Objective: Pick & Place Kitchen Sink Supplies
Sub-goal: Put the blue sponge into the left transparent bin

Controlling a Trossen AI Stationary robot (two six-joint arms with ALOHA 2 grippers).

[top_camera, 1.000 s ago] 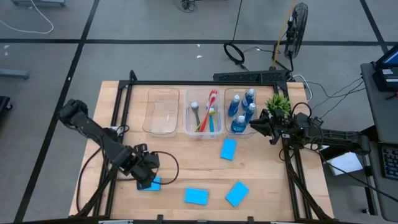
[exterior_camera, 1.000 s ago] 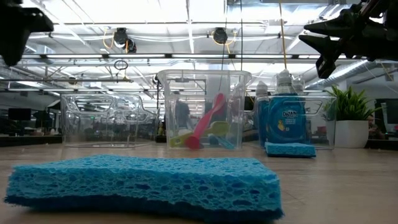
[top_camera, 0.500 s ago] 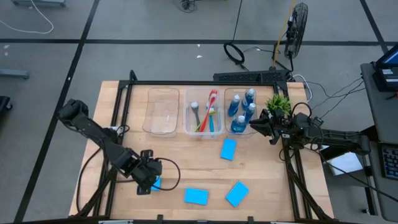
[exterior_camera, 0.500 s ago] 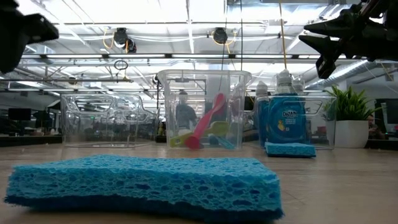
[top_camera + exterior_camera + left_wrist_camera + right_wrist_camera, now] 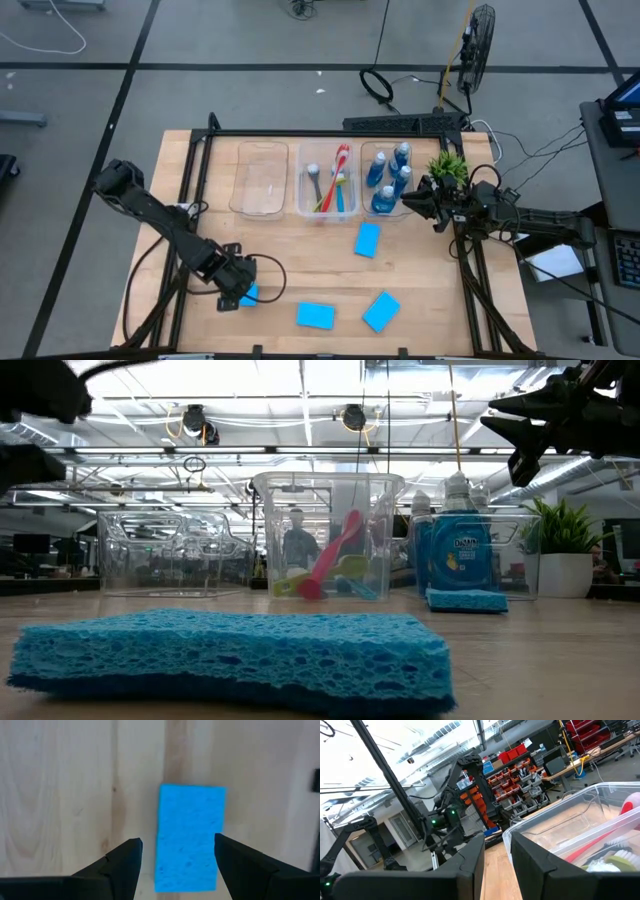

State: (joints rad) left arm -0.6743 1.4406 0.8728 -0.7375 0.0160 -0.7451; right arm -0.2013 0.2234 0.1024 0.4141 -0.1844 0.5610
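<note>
Several flat blue sponges lie flat on the wooden table: one at the near left (image 5: 250, 295) (image 5: 190, 837), two near the front edge (image 5: 315, 316) (image 5: 381, 311), and one mid-table (image 5: 367, 240). My left gripper (image 5: 238, 287) (image 5: 177, 840) hangs open over the near-left sponge, pointing steeply down, a finger on either side and clear of it. At the far edge, brushes stand in the middle bin (image 5: 327, 180) and blue bottles in the right bin (image 5: 390, 178). My right gripper (image 5: 412, 200) (image 5: 497, 852) waits by the bottle bin, slightly open and holding nothing.
An empty clear bin (image 5: 260, 178) stands left of the brush bin. A potted green plant (image 5: 447, 165) sits at the far right beside my right arm. Dark frame rails (image 5: 190, 200) run along the table's left, right and far sides. Bare wood lies mid-table.
My left gripper has come down toward the near-left sponge and tipped to point more steeply downward, staying open. The sponges have not moved.
</note>
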